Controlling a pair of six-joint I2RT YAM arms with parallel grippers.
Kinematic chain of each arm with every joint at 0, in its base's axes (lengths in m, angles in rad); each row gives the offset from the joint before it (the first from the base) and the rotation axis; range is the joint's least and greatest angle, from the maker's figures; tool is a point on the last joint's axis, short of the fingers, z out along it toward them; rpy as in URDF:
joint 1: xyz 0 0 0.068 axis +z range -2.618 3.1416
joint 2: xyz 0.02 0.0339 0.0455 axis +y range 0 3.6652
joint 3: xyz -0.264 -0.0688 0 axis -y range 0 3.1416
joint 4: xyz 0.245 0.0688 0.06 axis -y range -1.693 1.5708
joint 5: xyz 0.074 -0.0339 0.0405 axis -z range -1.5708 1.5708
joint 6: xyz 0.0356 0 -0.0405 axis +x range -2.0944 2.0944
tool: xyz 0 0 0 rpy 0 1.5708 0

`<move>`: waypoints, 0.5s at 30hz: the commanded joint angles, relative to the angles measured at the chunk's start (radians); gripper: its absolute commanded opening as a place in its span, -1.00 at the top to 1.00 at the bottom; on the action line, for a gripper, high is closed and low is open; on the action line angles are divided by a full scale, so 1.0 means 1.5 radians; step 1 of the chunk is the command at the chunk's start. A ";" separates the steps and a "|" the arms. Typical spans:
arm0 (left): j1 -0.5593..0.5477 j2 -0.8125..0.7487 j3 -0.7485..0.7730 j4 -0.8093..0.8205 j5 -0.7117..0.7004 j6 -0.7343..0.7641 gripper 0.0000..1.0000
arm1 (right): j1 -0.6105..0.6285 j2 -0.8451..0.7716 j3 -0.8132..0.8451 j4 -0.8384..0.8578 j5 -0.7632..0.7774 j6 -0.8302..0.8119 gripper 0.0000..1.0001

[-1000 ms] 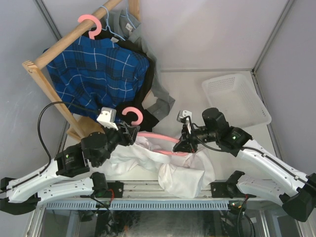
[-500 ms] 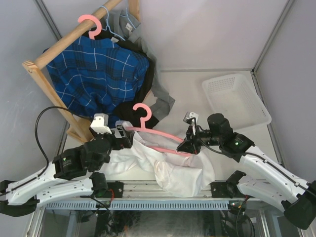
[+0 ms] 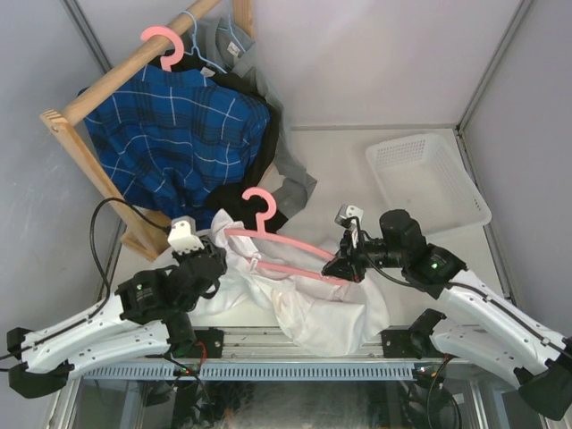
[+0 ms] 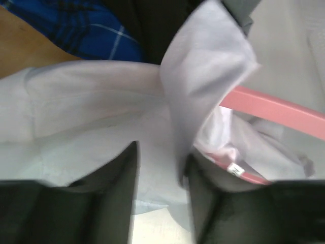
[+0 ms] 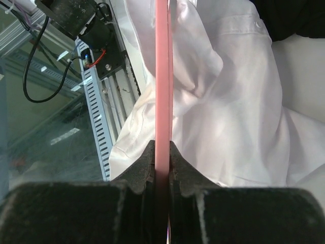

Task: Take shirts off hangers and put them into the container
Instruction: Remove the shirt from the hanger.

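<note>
The white shirt (image 3: 308,299) lies crumpled at the table's near edge, with a pink hanger (image 3: 286,243) still running through it. My right gripper (image 3: 344,264) is shut on that hanger's arm (image 5: 162,76), above the white cloth (image 5: 228,101). My left gripper (image 3: 217,257) sits at the shirt's left side, its jaws apart with white cloth (image 4: 91,112) lying between the fingers (image 4: 122,173). A fold stands up beside the pink hanger (image 4: 274,109). The blue plaid shirt (image 3: 179,125), black shirt (image 3: 257,152) and grey shirt (image 3: 293,179) hang on the rack. The white container (image 3: 427,179) stands at the back right.
The wooden rack (image 3: 85,156) leans at the back left. On its rail sit a second pink hanger hook (image 3: 164,40) and a light-blue wire hanger (image 3: 201,49). Grey walls close in the table on the left, back and right.
My left gripper let go near the hanger's hook, opened wide, dropped back into the white shirt and half closed. The hook swung up and away. My right gripper kept its hold, drifting slightly right.
</note>
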 commanded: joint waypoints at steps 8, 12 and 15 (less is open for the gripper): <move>0.187 -0.065 -0.013 -0.025 0.008 0.042 1.00 | 0.008 -0.138 0.018 -0.061 0.102 0.017 1.00; 0.246 -0.059 -0.002 -0.063 -0.005 0.036 1.00 | 0.017 -0.163 0.048 -0.109 0.127 0.013 1.00; 0.289 -0.075 -0.008 -0.068 0.001 0.034 1.00 | 0.018 -0.201 0.055 -0.122 0.121 0.013 1.00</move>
